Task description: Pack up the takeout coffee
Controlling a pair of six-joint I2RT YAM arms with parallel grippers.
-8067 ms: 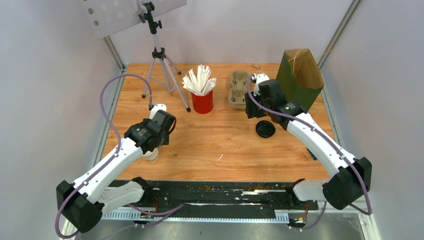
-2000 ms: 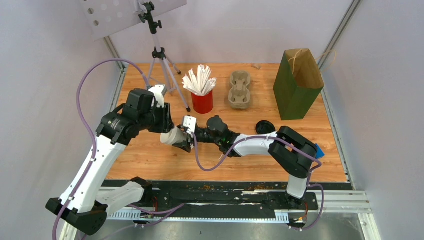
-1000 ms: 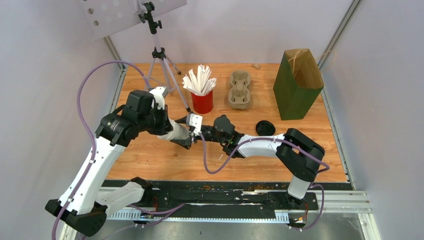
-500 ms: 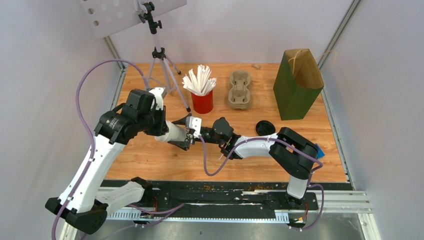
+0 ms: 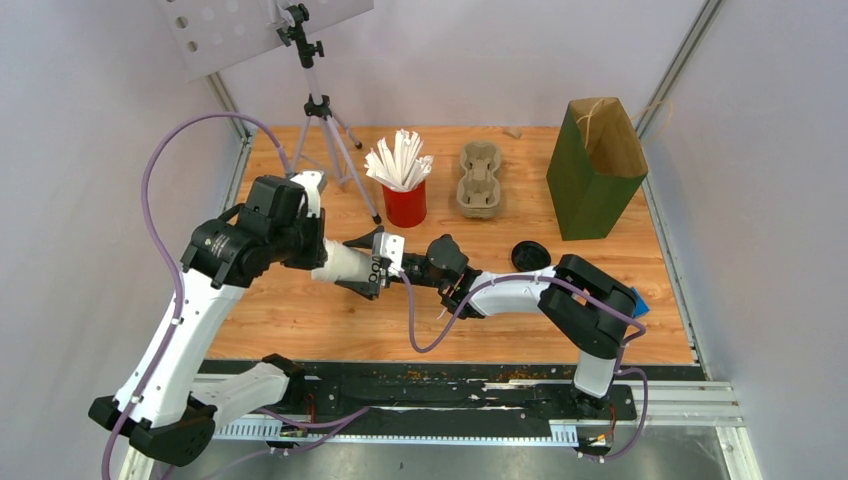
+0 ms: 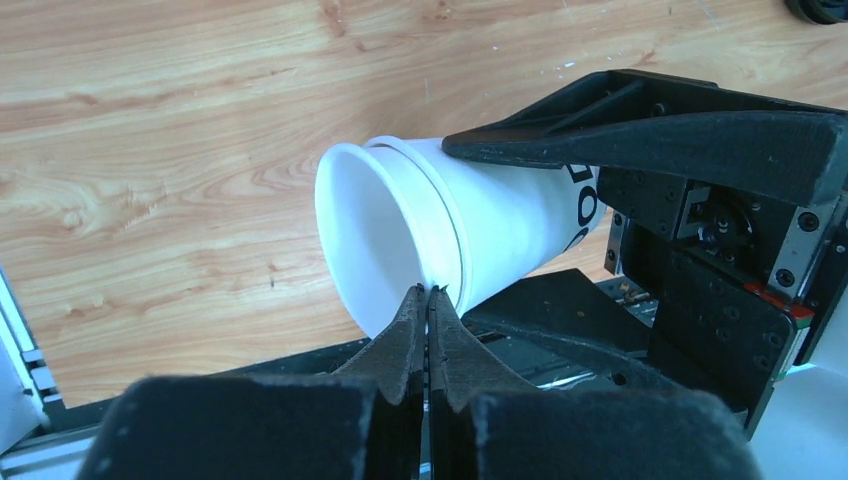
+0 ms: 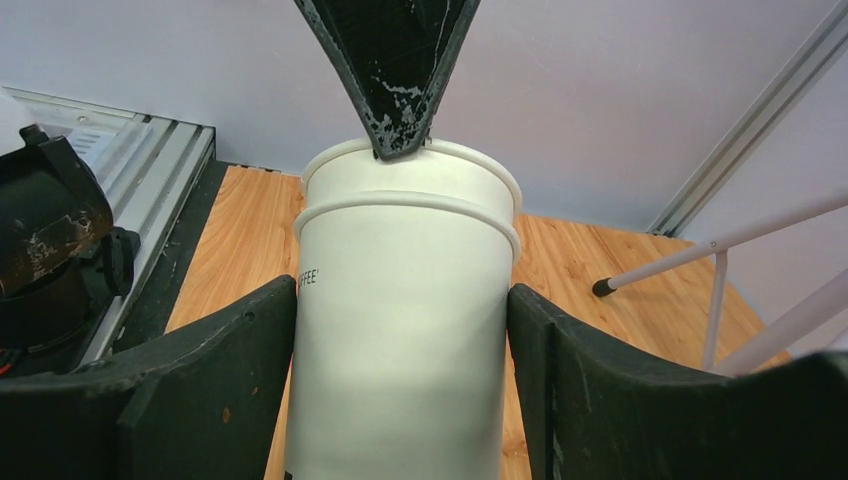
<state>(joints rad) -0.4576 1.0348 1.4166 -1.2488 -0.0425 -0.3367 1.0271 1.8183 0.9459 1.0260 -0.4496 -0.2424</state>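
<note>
Two nested white paper cups, lidless, hang sideways above the table's left middle. My left gripper is shut on the rim of the inner cup, one finger inside and one outside. The outer cup, with small dark print, sits between the fingers of my right gripper, which touch it on both sides. In the top view the right gripper comes from the right and the left gripper from the left. A black lid lies on the table.
A red cup of white straws and a beige pulp tray stand at the back middle. The open green paper bag stands at the back right, and a tripod at the back left. A small blue object lies behind the right arm.
The left arm has lifted the cups from the table's left side. The right arm has swung over from the tray and closed round them. In the last half second the left wrist drifted slightly left.
</note>
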